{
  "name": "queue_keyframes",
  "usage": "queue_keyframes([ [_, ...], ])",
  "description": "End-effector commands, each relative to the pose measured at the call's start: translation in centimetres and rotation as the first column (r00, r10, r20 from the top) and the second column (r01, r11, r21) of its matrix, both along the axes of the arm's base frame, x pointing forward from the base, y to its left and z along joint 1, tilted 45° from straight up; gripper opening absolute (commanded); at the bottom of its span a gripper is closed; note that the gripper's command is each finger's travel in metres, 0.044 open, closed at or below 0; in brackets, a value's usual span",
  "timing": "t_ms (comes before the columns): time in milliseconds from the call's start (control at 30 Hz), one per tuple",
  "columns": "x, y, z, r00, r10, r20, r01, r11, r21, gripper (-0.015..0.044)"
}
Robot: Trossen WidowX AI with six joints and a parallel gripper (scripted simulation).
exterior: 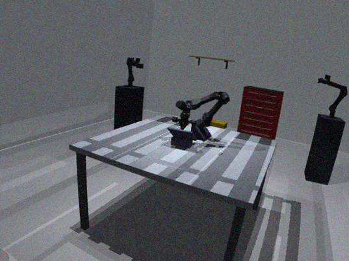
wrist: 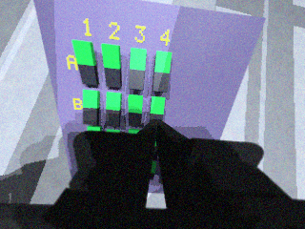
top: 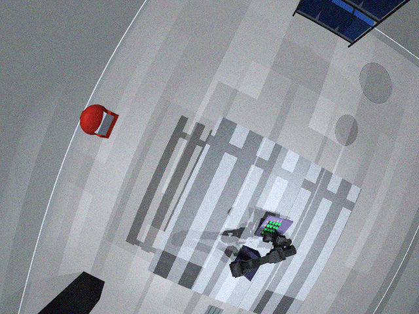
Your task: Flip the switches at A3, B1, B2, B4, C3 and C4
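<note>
The purple panel carries rocker switches with green far ends and dark near ends. In the wrist view, A3, B1, B2 and B4 show their green ends. I cannot surely tell which ends are raised. Only the far edge of C3 shows, and C4 is mostly hidden behind the fingers. My gripper is shut and empty. Its tips appear just on the near side of B4, over the C4 area; contact cannot be told.
The panel stands on the striped-lit table. The arm's base is close to the panel's near side. Other switches, such as A4 and B3, lie close around the fingertips. The fingers hide the nearer rows.
</note>
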State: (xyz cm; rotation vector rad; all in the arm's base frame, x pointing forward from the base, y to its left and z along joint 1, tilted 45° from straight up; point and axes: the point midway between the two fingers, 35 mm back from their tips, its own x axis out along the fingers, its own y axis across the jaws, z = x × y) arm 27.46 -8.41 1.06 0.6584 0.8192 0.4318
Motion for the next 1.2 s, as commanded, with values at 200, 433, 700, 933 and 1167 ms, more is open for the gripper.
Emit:
queue_keyframes([
  [200, 0.1, 0.1, -0.1, 1.0, -0.002, -0.002, 0.002, 1.0, 0.004, 0.0],
  [433, 0.1, 0.2, -0.1, 1.0, -0.002, -0.001, 0.002, 1.0, 0.004, 0.0],
  [700, 0.2, 0.2, -0.2, 1.0, -0.002, -0.001, 0.002, 1.0, 0.004, 0.0],
  [933, 0.1, 0.1, -0.1, 1.0, 0.0, 0.0, 0.0, 1.0, 0.0, 0.0],
  [1167, -3.5, -3.6, 3.1, 1.0, 0.015, -0.024, -0.015, 1.0, -0.002, 0.0],
])
